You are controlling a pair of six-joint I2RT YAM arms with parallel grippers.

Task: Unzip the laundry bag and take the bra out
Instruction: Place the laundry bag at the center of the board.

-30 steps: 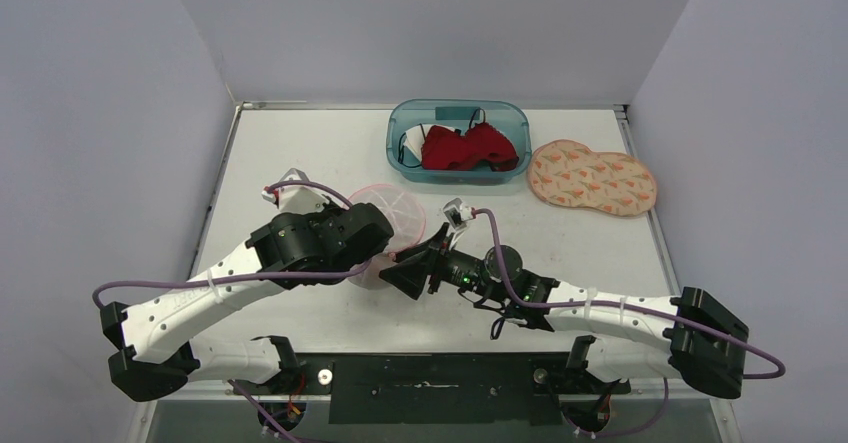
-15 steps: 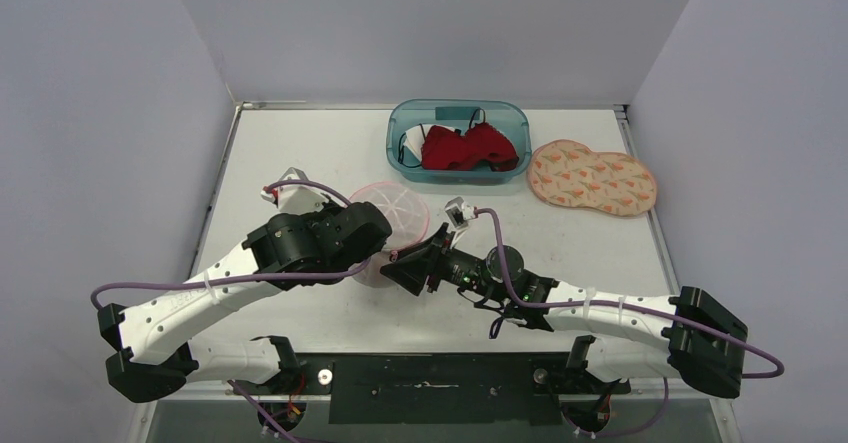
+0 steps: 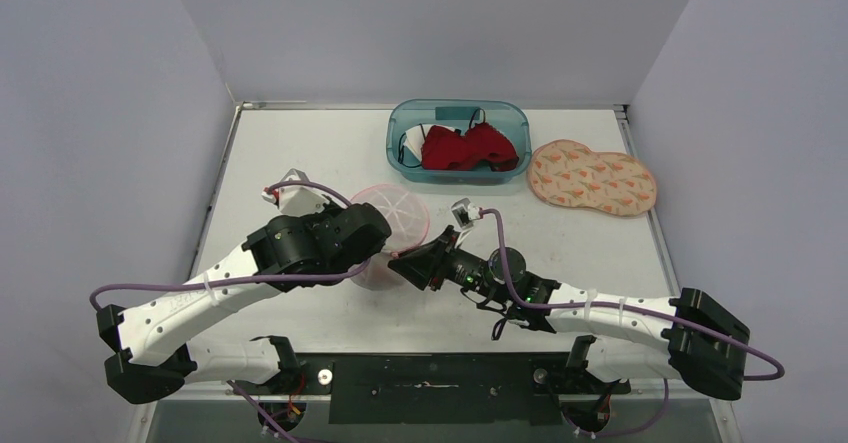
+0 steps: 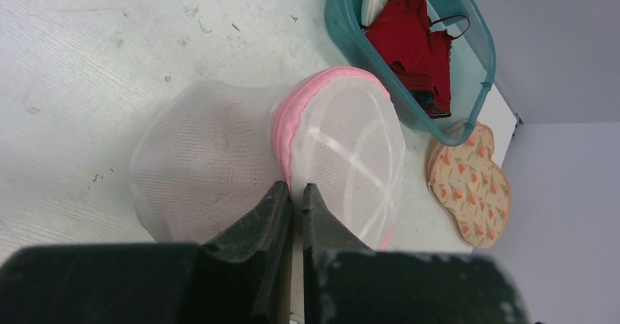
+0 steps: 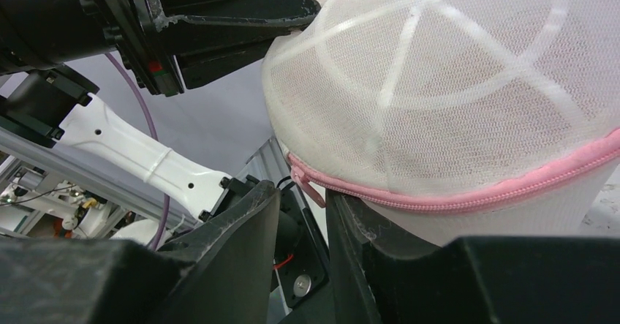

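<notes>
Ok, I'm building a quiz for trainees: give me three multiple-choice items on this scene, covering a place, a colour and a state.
1. The peach floral fabric pad lies: A in the teal plastic bin; B right of that bin; C at the near edge.
2. The zipper of the white mesh laundry bag is: A pink; B blue; C black.
3. The left gripper is: A wide open; B shut on the bag; C out of view.
Key: B, the pad lies beside the bin; A, a pink band rings the mesh; B, its jaws pinch the mesh.
</notes>
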